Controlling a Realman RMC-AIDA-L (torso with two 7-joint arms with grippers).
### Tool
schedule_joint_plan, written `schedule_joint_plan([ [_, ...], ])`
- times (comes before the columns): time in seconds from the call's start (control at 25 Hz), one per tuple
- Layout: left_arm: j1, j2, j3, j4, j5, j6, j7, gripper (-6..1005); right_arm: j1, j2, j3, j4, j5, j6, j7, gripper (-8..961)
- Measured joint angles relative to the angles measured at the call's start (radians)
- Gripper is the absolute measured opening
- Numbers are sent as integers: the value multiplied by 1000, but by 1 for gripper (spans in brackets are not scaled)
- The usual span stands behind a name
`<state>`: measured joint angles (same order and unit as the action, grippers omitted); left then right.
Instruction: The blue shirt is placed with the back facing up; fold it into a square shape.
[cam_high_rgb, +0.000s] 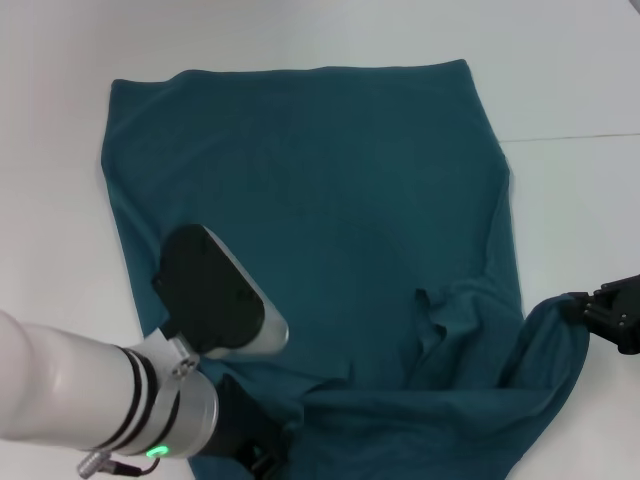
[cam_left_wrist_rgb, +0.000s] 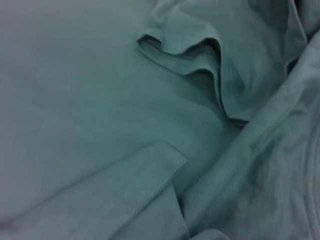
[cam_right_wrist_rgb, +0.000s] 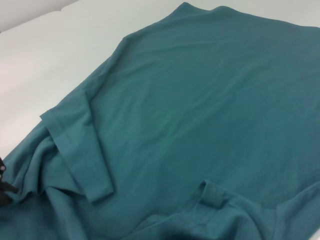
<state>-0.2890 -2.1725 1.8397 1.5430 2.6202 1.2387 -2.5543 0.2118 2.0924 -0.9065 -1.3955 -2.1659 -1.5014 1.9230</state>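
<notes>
1. Head view: the blue shirt (cam_high_rgb: 310, 200) spread plain side up on the white table (cam_high_rgb: 560, 70), near edge rumpled and folded over. Left gripper (cam_high_rgb: 255, 440) low over the near left hem — jaws nearly shut. Right gripper (cam_high_rgb: 600, 312) at the near right corner, jaws closed on bunched, lifted cloth.
2. Left wrist view: only shirt folds and a curled hem, close up.
3. Right wrist view: shirt stretching away flat — one sleeve folded across the near cloth.

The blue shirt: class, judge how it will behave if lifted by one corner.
The blue shirt would probably droop, since its near edge already lies bunched and wrinkled. It likely drags rather than slides whole. It seems light, being thin fabric.
</notes>
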Motion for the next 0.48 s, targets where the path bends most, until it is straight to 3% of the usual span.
schedule_joint_plan([
  [0.48, 3, 4, -140, 17, -64, 60, 35, 46, 18, 0, 2, 1, 0, -1, 13, 84],
])
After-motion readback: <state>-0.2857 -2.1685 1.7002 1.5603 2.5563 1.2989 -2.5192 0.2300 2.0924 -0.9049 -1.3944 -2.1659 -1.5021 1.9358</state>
